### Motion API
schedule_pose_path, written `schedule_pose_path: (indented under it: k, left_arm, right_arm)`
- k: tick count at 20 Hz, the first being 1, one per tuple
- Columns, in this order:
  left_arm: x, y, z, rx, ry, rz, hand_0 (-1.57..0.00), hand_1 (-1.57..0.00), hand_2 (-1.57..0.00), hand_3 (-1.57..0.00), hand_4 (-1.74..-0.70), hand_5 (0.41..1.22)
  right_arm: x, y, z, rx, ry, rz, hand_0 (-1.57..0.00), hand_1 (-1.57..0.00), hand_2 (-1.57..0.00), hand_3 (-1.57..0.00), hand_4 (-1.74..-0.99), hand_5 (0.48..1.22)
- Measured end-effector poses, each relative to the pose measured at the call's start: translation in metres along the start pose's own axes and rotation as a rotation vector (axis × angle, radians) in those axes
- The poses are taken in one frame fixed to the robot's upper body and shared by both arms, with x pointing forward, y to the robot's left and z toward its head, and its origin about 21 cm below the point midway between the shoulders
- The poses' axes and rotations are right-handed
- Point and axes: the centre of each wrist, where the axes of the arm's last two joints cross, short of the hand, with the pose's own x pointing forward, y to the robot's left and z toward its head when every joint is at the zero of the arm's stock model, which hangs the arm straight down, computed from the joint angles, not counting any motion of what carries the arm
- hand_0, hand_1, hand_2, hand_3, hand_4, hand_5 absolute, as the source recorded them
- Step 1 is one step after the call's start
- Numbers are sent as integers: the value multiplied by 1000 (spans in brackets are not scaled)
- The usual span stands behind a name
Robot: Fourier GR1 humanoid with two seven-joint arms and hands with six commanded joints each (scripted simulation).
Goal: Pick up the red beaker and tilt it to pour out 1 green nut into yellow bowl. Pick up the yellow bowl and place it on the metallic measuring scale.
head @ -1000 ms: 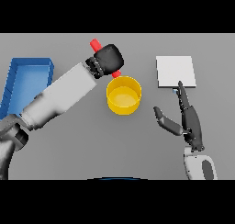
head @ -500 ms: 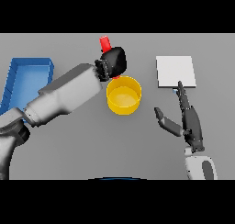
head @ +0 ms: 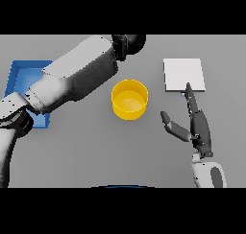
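The yellow bowl stands upright at the table's middle, and its inside shows only yellow. My left hand is a dark curled lump at the scene's top edge, beyond the bowl, with its forearm slanting across the left half. The red beaker is hidden now, and no red shows around that hand or on the table. The metallic scale is a pale square plate at the right rear. My right hand rests open in front of the scale, to the right of the bowl, its fingers straight and pointing at the plate.
A blue tray lies at the far left, partly covered by my left arm. Bare grey table runs in front of the bowl.
My left arm has lifted and swung right and away, taking the hand to the top edge. The red beaker, seen in its grip before, has gone out of sight. Bowl and right hand are unmoved.
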Motion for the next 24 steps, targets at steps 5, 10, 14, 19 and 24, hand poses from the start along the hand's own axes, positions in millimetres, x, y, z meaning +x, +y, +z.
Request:
schedule_pose_path:
  k: [5,10,14,19,24]
  left_arm:
    - [-90,-24,36,-7,250,205,-1571,-1571,-1571,-1571,-1725,1221]
    - [-155,-98,96,-38,553,893,-1571,-1571,-1571,-1507,-1736,1221]
    - [-146,-186,137,32,705,1407,-1571,-1571,-1571,-1545,-1739,1221]
    - [-76,-263,141,-42,986,1708,-1571,-1571,-1571,-1562,-1740,1221]
    - [-15,-302,143,-62,1217,1983,-1571,-1571,-1571,-1568,-1741,1221]
  right_arm:
    - [1,4,2,24,-16,-17,1,1,1,1,-1105,559]
    - [-5,-3,-3,47,-13,-27,1,1,1,1,-1114,578]
    - [-1,3,-9,52,-42,-16,1,1,1,1,-1125,601]
    - [-3,0,-10,78,-14,23,1,1,1,1,-1142,628]
    - [-3,-1,-8,92,-34,5,1,1,1,1,-1129,659]
